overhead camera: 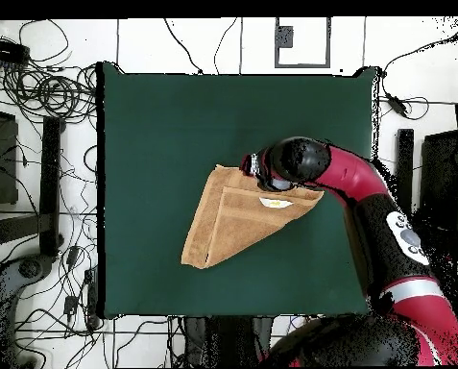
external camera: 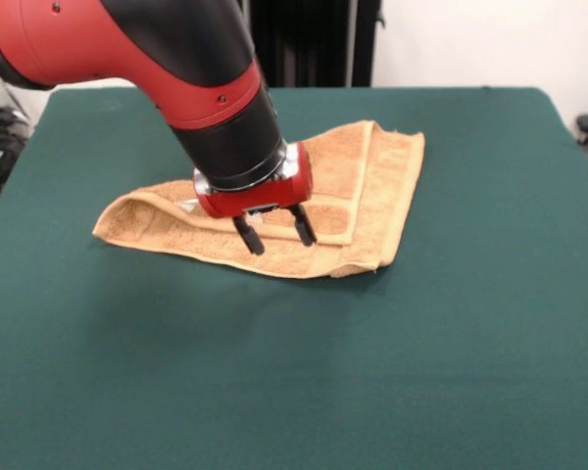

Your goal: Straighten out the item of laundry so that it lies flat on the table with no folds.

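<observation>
The orange-tan towel (external camera: 367, 181) lies folded over on itself in a rough triangle near the middle of the green table (external camera: 274, 382). One fold lies along its near edge and a raised loop stands at its left end. My gripper (external camera: 274, 233) points down over the towel's near middle, with its fingers (external camera: 247, 236) apart and nothing between them. I cannot tell whether the tips touch the cloth. In the overhead view the towel (overhead camera: 223, 226) shows its white label (overhead camera: 274, 203) beside my gripper (overhead camera: 255, 166), on the table (overhead camera: 165, 125).
The arm (overhead camera: 367, 192) reaches in over the table's right side in the overhead view. Cables (overhead camera: 40, 91) and dark equipment (overhead camera: 2, 159) lie on the floor around the table. A black stand (external camera: 309, 44) is behind the table in the front view.
</observation>
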You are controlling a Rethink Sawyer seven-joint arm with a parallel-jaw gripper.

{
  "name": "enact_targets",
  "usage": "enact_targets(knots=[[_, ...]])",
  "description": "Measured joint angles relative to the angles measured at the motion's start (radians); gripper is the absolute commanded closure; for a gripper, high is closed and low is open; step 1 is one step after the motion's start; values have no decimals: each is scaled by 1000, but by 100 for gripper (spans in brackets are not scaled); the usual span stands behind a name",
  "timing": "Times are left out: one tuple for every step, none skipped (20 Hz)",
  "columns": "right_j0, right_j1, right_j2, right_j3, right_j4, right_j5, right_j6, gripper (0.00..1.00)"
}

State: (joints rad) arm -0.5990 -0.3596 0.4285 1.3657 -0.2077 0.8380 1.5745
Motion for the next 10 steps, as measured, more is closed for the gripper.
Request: enact_targets(knots=[[-3, 0, 0, 12, 7, 3, 0, 0], [-4, 0, 0, 17, 10, 5, 0, 0], [-5, 0, 0, 22, 12, 5, 0, 0], [-5, 0, 0, 28, 15, 5, 0, 0], [-4, 0, 0, 31, 16, 5, 0, 0], [-4, 2, 0, 33, 16, 5, 0, 0], [-4, 5, 0, 33, 16, 5, 0, 0], [-4, 8, 0, 33, 16, 5, 0, 0], [-4, 12, 0, 33, 16, 5, 0, 0], [-4, 14, 0, 33, 16, 5, 0, 0]])
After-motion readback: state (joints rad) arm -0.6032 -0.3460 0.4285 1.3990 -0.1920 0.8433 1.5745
